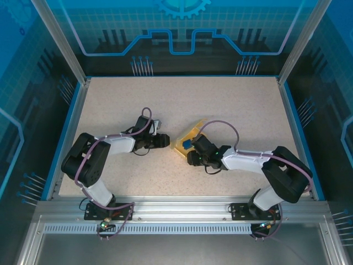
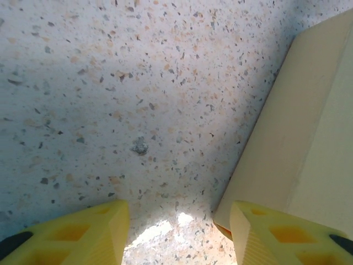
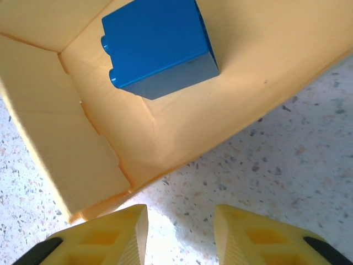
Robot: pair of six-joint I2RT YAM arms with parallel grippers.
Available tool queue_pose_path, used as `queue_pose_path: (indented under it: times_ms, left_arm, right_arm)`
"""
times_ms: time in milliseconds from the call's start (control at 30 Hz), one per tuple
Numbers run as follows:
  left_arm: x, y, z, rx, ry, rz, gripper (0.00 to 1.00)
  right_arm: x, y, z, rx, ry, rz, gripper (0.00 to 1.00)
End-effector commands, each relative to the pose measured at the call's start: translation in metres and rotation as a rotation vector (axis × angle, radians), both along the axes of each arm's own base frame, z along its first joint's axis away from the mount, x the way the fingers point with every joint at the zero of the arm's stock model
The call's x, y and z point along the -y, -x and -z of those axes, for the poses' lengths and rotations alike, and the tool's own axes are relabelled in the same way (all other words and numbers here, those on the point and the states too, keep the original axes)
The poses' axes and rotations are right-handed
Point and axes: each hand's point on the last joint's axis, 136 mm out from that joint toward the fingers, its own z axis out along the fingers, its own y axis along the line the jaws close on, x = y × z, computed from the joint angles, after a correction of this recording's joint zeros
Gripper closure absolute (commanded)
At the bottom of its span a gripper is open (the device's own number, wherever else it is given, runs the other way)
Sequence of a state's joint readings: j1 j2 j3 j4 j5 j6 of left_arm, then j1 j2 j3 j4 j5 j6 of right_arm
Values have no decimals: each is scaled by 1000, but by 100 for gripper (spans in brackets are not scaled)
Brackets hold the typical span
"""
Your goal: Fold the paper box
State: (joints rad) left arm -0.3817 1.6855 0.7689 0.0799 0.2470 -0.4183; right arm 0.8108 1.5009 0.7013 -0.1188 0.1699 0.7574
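The paper box [image 1: 193,134] sits near the middle of the table [image 1: 220,99], half formed, with its open side up and a blue block [image 1: 187,144] inside it. Its long axis runs on a slant, from near-left to far-right.

The box lies between the two arms. The right gripper [image 1: 192,152] is the closer one. It sits just beside the near long wall and points straight at it, so the box is directly ahead of its fingers. In the right wrist view that wall and a loose flap on the left stand just past the fingertips. The jaws are apart with only bare table between them, gripping nothing.

The left gripper [image 1: 165,141] reaches in from the left, low over the table. Its jaws are spread too, with nothing held. In the left wrist view the box's outer wall runs up the right side, and its near corner is right beside the right-hand finger [image 2: 281,234]. I can't tell whether they touch.
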Motion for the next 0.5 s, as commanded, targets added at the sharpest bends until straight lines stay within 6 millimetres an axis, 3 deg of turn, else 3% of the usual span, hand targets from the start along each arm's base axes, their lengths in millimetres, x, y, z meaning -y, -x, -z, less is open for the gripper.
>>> queue_pose_path:
  times_ms: [0,200,333,467]
  left_arm:
    - [-6,-14,-20,72,-45,-29,44]
    - [-24,-22,-41,153,-86,-93,38]
    - [-30,-14,-60,211,-77,-106,35]
    - [-36,-2,-76,255,-53,-118,34]
  right_arm:
    - [15,1,-13,38,47,-2,62]
    - [54,-7,-35,93,98,24,56]
    - [88,-28,-61,151,67,78,50]
    - [112,-55,-72,138,-46,132,46]
